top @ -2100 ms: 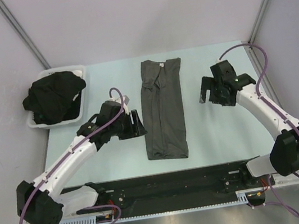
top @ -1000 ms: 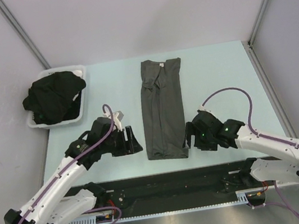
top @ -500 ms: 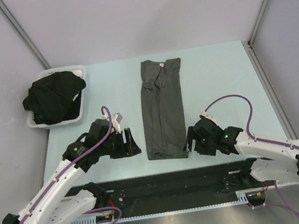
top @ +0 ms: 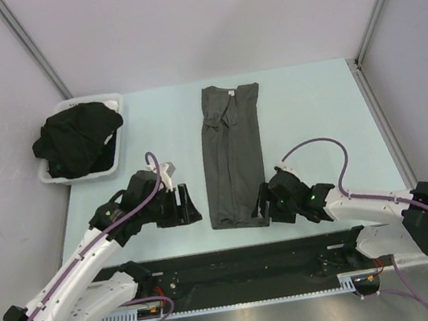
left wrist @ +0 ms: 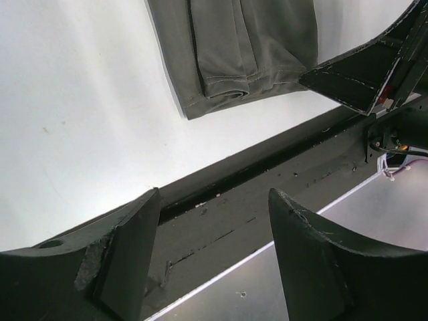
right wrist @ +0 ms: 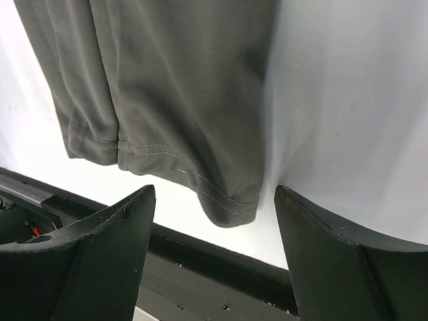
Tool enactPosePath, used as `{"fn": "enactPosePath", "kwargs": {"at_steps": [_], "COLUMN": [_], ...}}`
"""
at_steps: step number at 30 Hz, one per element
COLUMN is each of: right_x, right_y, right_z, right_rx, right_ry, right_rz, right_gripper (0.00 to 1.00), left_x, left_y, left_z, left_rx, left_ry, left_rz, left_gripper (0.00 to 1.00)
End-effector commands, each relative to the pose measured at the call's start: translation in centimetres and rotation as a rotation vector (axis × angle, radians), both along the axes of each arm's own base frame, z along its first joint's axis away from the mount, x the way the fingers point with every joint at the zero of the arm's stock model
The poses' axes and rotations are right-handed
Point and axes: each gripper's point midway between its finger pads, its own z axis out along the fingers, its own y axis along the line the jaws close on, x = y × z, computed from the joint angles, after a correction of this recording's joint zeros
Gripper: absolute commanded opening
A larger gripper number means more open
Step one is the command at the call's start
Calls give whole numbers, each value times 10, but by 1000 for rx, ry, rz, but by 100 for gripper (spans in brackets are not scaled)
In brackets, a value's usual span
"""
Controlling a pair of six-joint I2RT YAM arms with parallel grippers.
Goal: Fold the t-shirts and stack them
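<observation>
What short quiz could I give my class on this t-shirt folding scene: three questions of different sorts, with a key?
1. True or false: the grey t-shirt lies on the table as a long folded strip.
2. The right gripper, jaws open, is at the grey t-shirt's: A collar end; B near hem corner; C middle.
3. Where are the black t-shirts heaped?
Key: 1 true; 2 B; 3 in the white tray.
</observation>
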Motion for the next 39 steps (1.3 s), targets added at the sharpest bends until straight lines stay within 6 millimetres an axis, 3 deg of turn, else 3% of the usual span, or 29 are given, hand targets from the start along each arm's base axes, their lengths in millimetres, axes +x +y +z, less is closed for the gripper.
{"fn": "enactPosePath", "kwargs": {"at_steps": [1, 17, 31, 39], "right_x": [-2, -12, -13, -15], "right_y": [5, -1, 14, 16], "right_z": [-6, -6, -20, -18], "right_rx": [8, -13, 8, 22], "right_ry": [10, 31, 64, 70], "right_rz": [4, 26, 84, 98], "right_gripper": [75, 56, 43, 23], "left_x": [3, 3, 0, 0], "left_y": [-5, -7, -4, -5], "left_z": [16, 8, 6, -1], "left_rx": [-23, -35, -25, -25], "left_ry": [-38, -26, -19, -7], "left_rz": [-27, -16, -6, -4], "left_gripper": [71, 72, 72, 72]}}
